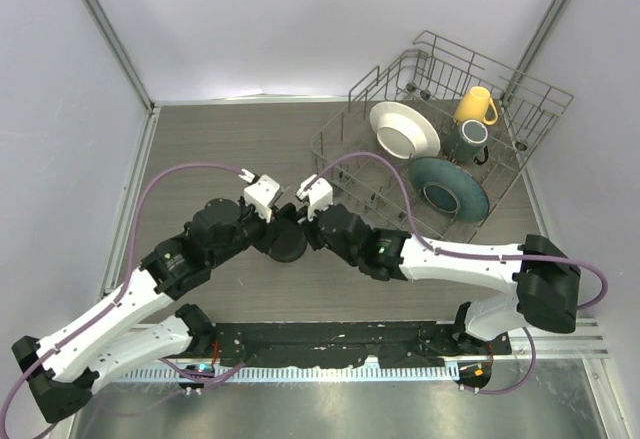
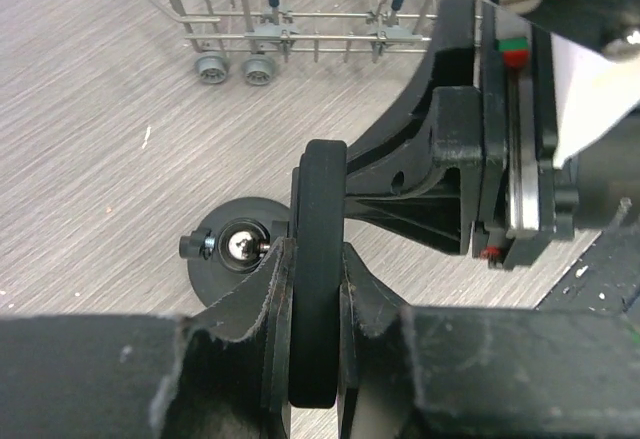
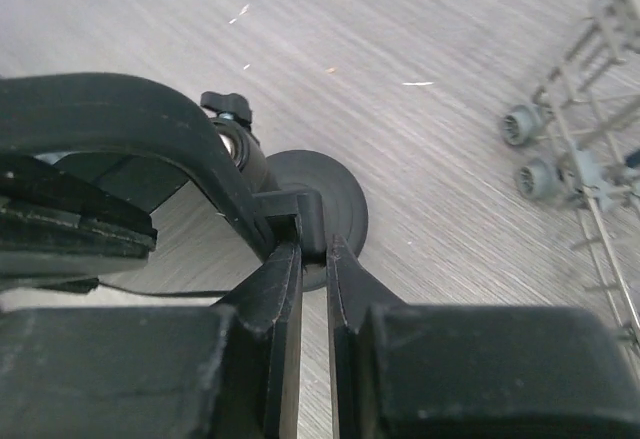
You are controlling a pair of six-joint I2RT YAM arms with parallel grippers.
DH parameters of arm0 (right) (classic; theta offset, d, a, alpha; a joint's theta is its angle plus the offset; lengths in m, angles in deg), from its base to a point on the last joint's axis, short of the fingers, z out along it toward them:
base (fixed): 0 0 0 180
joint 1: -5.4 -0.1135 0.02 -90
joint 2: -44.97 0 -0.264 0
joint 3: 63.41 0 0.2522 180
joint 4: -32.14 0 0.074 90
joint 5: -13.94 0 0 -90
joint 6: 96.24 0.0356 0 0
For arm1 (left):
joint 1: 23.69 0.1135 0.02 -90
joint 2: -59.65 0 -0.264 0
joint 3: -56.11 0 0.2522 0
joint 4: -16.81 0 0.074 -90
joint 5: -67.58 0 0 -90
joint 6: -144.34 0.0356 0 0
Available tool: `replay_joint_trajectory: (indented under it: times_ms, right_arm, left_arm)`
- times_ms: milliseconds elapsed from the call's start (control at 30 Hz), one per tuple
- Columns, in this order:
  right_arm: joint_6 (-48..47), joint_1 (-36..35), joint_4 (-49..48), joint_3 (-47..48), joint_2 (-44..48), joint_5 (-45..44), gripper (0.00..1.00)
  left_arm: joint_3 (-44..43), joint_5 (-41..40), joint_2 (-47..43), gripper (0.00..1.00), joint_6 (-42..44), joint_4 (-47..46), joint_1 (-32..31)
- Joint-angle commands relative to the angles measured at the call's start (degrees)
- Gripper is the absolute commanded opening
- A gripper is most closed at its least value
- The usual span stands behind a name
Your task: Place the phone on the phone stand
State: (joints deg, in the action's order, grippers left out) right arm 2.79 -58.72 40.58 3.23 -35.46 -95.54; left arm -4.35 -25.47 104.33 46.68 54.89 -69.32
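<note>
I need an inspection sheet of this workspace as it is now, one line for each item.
surface: grey wood-grain table, few white flecks
job's things: phone stand; phone seated on it or not, cannot tell
clutter: dish rack with white bowl, yellow mug, dark mug, teal plate
grippers: left gripper shut on the phone stand's holder; right gripper shut at the stand, on what unclear
cables: purple cables loop along both arms
surroundings: white walls, metal posts

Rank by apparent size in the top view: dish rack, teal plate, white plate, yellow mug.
1. dish rack
2. teal plate and white plate: look about alike, so not ranked
3. yellow mug
</note>
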Motion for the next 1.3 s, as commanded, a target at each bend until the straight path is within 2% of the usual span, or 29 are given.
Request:
replay_joint_trajectory:
  times_ms: [0, 100, 300, 367, 467, 567, 700, 733, 767, 800, 867, 900, 933, 967, 1000, 1067, 1100, 1167, 1200, 1267]
  right_arm:
    - [5.56, -6.62, -6.19, 2.39, 1.41, -34.15, 0.01]
    - [1.70, -13.72, -5.40, 6.77, -1.57, -44.46, 0.01]
    - [4.75, -20.51, 1.54, 14.08, -5.27, -52.40, 0.01]
    - [11.57, -20.96, 6.79, 14.88, -5.36, -51.62, 0.01]
    - [16.70, -22.71, 9.10, 14.88, -6.24, -50.48, 0.01]
    - [17.15, -24.12, 7.35, 12.34, -4.66, -49.08, 0.01]
    - [16.90, -22.46, 8.92, 9.97, -1.41, -46.62, 0.01]
    - [15.85, -20.54, 7.45, 8.83, 1.73, -43.13, 0.01]
    - [14.18, -16.00, 5.69, 4.99, 3.59, -30.13, 0.01]
    - [11.12, -12.99, 1.24, 2.77, 5.87, -23.12, 0.01]
    - [6.72, -7.81, -1.00, -1.96, 11.23, -5.48, 0.02]
    - [1.13, -6.91, -1.35, -2.95, 12.64, -0.69, 0.05]
    - [-1.63, -6.03, -1.01, -3.66, 13.79, 3.88, 0.11]
    - [-3.57, -4.98, -0.14, -3.84, 15.19, 8.19, 0.39]
    - [-5.42, -2.96, 3.01, -3.32, 15.29, 13.98, 0.49]
    - [-6.67, 0.21, 4.88, -1.48, 14.77, 16.75, 0.65]
    - [-6.58, 4.22, 7.41, -1.29, 14.68, 22.24, 0.69]
    - [-7.01, 7.94, 7.17, -2.51, 14.77, 30.43, 0.73]
    - [-7.10, 11.35, 5.60, -3.48, 15.38, 38.56, 0.73]
    - [-8.41, 13.48, 1.64, -6.37, 15.56, 45.99, 0.73]
  left_arm:
    - [0.47, -30.78, -0.84, 0.00, 2.65, -1.29, 0.28]
    - [-0.32, -33.42, 0.84, 0.00, 1.77, 0.47, 0.19]
    - [0.55, -32.64, 2.95, 0.00, 1.42, -1.63, 0.19]
    - [1.69, -32.38, 2.60, 0.00, 0.28, -4.61, -0.16]
    - [2.57, -32.19, 4.79, 0.00, -1.91, -8.14, -1.13]
    - [2.05, -31.85, 8.47, 0.00, -2.45, -8.76, -1.92]
    - [2.31, -27.20, 7.26, 0.00, -1.66, -10.78, -2.19]
    - [2.31, -23.79, 6.30, 0.00, -1.83, -10.43, -2.19]
    - [1.70, -20.97, 5.68, 0.00, -1.92, -9.73, -2.10]
    - [1.52, -18.51, 3.93, 0.00, -2.01, -7.99, -2.19]
    - [1.35, -11.68, 2.08, 0.00, -2.36, -6.48, -2.19]
    - [1.35, -9.71, -0.28, 0.00, -2.18, -4.99, -2.19]
    - [1.61, -7.08, -1.35, 0.00, -2.01, -4.28, -2.19]
    - [1.87, -1.58, -2.57, 0.00, -1.40, -3.84, -2.19]
    - [2.13, 2.57, -4.50, 0.00, -0.70, -3.40, -2.19]
    - [2.57, 9.35, -6.27, 0.00, 0.45, -2.78, -2.19]
    - [2.58, 12.25, -6.97, 0.00, 0.98, -2.52, -2.10]
    - [2.23, 15.25, -8.47, 0.00, 2.12, -1.91, -2.19]
    - [2.05, 17.61, -8.82, 0.00, 3.17, -1.03, -2.19]
    - [1.09, 20.96, -9.09, 0.00, 4.58, -0.06, -2.19]
